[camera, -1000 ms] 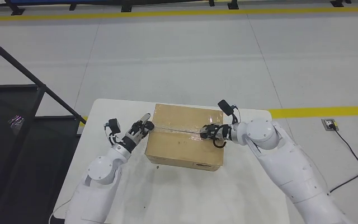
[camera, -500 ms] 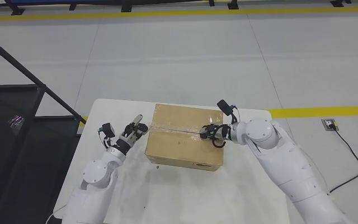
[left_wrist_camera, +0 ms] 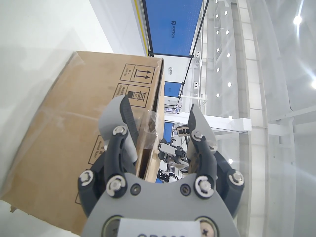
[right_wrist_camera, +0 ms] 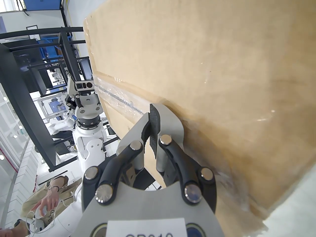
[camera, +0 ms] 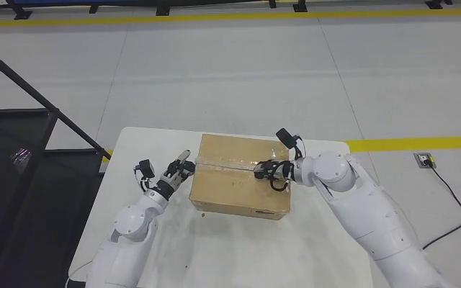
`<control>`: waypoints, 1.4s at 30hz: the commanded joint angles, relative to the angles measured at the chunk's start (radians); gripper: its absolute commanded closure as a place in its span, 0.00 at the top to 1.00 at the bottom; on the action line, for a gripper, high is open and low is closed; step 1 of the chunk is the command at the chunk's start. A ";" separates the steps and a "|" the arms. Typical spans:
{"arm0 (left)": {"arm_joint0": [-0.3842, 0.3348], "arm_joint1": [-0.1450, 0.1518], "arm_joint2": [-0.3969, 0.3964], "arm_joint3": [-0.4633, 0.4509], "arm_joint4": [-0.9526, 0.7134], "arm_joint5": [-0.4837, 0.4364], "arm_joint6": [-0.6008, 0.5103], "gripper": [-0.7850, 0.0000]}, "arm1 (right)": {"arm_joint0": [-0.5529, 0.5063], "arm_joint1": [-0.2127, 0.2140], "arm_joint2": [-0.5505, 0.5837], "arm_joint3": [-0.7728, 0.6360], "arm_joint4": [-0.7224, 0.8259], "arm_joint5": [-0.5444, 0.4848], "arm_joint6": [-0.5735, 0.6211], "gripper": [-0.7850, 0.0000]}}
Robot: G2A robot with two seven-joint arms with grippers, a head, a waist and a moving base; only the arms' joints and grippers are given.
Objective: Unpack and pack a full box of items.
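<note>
Right, from the top view I see the cardboard box [camera: 238, 183] sitting closed on the white table [camera: 144, 151], about in the middle and turned a little askew to the table's edges. A strip of clear tape [camera: 223, 166] runs along the seam across its top, from one short end to the other.

My left gripper [camera: 185, 160] is at the box's left end, level with the top edge where the tape comes over. On the left wrist view its fingers [left_wrist_camera: 124, 109] are spread wide and grasp nothing. One sits in front of the printed end face, the other out past the top edge, and the crumpled tape end lies between them. I cannot tell whether either finger touches the cardboard.

My right gripper [camera: 261, 171] is over the top of the box, near the right end of the seam. On the right wrist view its two fingers [right_wrist_camera: 154, 122] are pressed together, lying close against the cardboard just beside the tape line. I see nothing between the pads, and I cannot tell whether they pinch any tape.

Beyond the table, a yellow line [camera: 403, 144] crosses the pale floor, and a black frame [camera: 43, 137] stands off the table's left side
</note>
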 commanded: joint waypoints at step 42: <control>-0.002 0.000 -0.001 0.006 -0.032 -0.010 -0.041 0.60 | 0.311 -0.376 -0.350 0.582 0.313 -0.230 -0.184 0.00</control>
